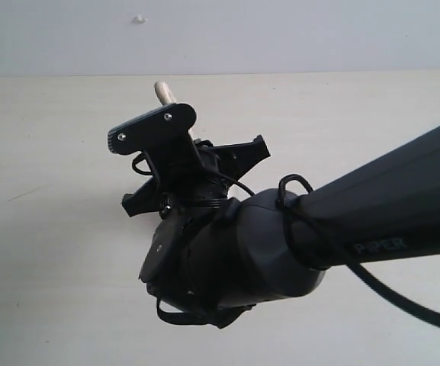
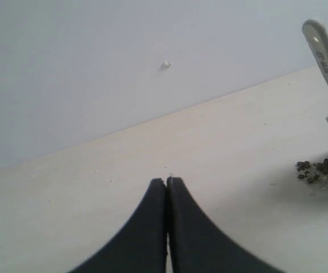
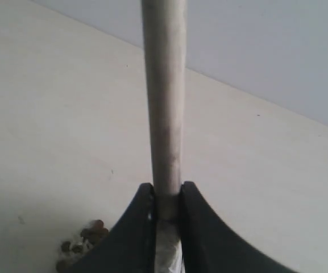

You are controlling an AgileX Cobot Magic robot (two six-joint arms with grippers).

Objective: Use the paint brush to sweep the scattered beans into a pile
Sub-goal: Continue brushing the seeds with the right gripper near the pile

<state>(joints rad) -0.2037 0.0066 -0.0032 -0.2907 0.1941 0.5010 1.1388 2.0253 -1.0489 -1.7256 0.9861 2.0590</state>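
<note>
My right gripper (image 3: 167, 193) is shut on the paint brush (image 3: 165, 102), whose pale handle stands between the two black fingers. In the exterior view only the handle's tip (image 1: 163, 92) shows above the right gripper, which hides the rest of the handle and the bristles. In the left wrist view the handle with its dark print (image 2: 323, 54) rises at the far side, over the beans (image 2: 324, 168), a small dark cluster mixed with whitish grains. A few beans (image 3: 84, 239) also show beside the right fingers. My left gripper (image 2: 166, 181) is shut and empty, off to the side of the beans.
A pale wooden table (image 1: 52, 229) runs back to a grey-white wall (image 1: 281, 30) that carries a small white nub (image 2: 166, 65). The right arm (image 1: 342, 229) and its black cable (image 1: 387, 293) fill the middle and right of the exterior view.
</note>
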